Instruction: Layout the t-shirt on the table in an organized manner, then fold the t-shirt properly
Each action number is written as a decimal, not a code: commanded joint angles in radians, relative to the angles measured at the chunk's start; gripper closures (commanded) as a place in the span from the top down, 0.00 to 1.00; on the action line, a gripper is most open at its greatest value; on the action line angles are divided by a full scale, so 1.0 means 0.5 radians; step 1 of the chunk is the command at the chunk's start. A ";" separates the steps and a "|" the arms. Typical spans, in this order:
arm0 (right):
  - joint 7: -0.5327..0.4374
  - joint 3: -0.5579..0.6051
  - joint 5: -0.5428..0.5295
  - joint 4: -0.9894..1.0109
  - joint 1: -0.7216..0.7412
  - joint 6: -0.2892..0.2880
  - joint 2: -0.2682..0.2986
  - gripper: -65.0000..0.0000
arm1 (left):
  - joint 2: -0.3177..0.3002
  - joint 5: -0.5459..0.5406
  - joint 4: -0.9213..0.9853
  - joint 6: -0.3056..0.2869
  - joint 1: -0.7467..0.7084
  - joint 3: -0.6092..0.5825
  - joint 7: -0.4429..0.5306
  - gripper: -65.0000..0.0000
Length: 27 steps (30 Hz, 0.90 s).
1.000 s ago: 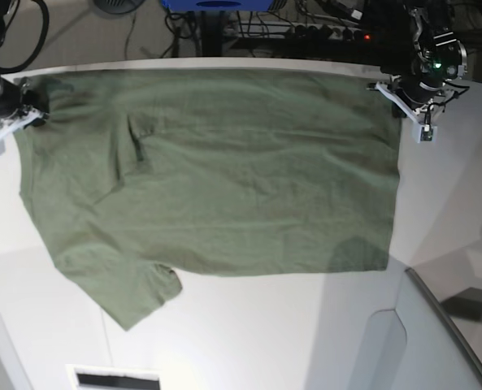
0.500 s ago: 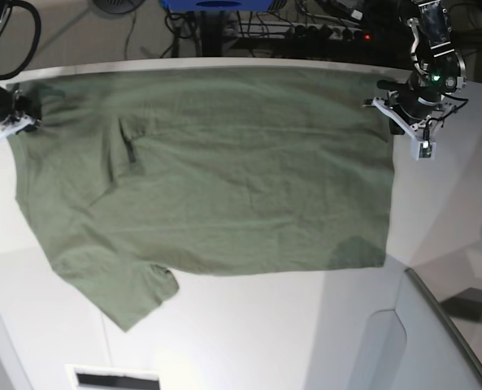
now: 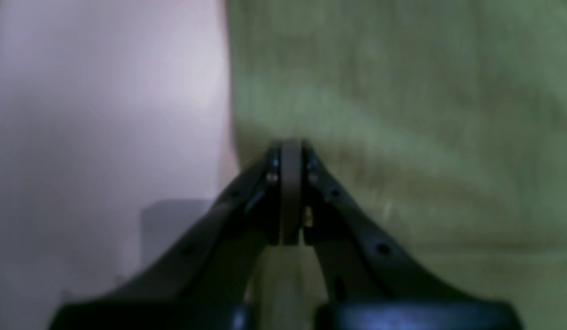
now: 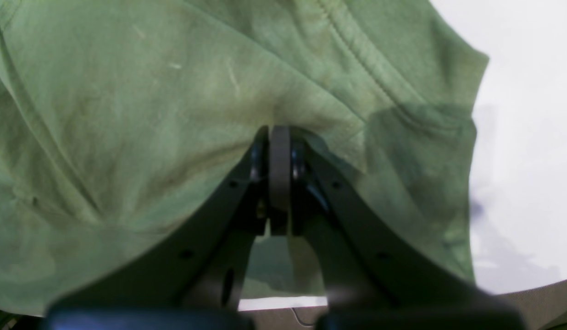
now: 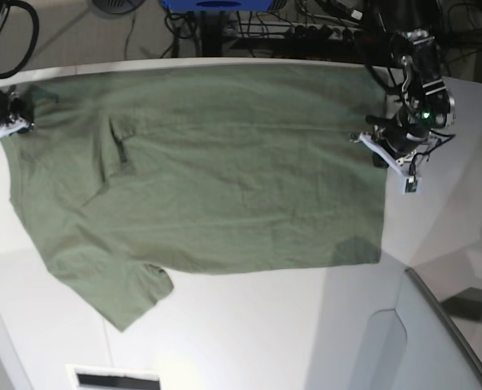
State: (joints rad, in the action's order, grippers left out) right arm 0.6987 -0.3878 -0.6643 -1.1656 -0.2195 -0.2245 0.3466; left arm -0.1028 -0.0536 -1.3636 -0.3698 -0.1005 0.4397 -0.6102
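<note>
Olive-green t-shirt spread mostly flat across the far half of the white table, hem toward the table's right edge, one sleeve pointing to the near-left. A crease runs by the collar area. Left gripper has its jaws pressed together, sliding over the shirt near its hem edge, toward the near side of the table; blurred view. Right gripper is clamped tight on the fabric near a stitched seam, at the far-left edge of the table.
</note>
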 commanded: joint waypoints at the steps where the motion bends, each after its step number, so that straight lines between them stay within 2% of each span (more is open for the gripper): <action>1: 0.028 0.001 0.069 -0.006 -0.014 0.042 0.033 0.00 | -0.023 -0.011 0.007 -0.001 0.064 0.006 0.043 0.00; 3: 0.028 -0.002 0.069 -0.006 -0.014 0.042 0.033 0.00 | -0.023 -0.011 0.087 0.023 0.144 0.006 0.043 0.00; 7: 0.022 -0.012 0.066 -0.015 -0.060 0.042 0.033 0.00 | -0.035 -0.008 0.341 0.155 0.298 0.006 0.105 0.00; 11: 0.019 -0.012 0.066 -0.015 -0.072 0.042 0.033 0.00 | -0.041 0.004 0.599 0.161 0.393 -0.012 0.289 0.00; 15: 0.019 -0.012 0.066 -0.018 -0.096 0.042 0.033 0.00 | -0.029 0.127 0.725 0.164 0.424 -0.166 0.399 0.00; 22: 0.016 -0.012 0.066 -0.021 -0.109 0.042 0.033 0.00 | -0.026 0.139 0.571 0.164 0.381 -0.181 0.415 0.00; 27: 0.019 -0.012 0.066 -0.147 -0.112 0.039 0.036 0.00 | -0.044 0.149 0.148 0.164 0.175 -0.178 0.212 0.00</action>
State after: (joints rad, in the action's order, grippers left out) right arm 0.7006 -0.3889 -0.6418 -1.2282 -0.2707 -0.2096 0.3462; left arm -0.1139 0.0269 -1.2610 -0.2874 -0.0330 0.3489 -0.5346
